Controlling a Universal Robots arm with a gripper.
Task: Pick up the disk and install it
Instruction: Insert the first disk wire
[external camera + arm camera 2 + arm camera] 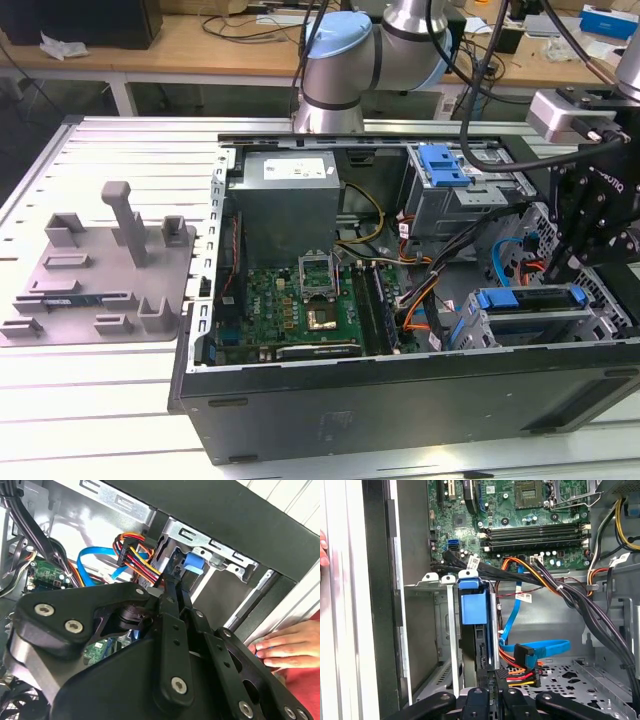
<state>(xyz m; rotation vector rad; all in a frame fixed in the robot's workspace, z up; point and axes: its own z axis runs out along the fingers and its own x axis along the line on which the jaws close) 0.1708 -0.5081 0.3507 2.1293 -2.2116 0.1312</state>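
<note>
One open black metal computer case [400, 425] stands on the counter [100, 390]. It holds one green circuit board [285, 300], one grey metal power-supply box [290, 200], one silver disk in a blue plastic carrier [471, 605] and one small ridged blue plastic clip [445, 165]. There is one grey moulded plastic tray [100, 250] and one person's hand [285, 647].

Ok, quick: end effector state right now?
End effector: nearly closed; it is at the disk, which sits edge-on in the drive cage.
</note>
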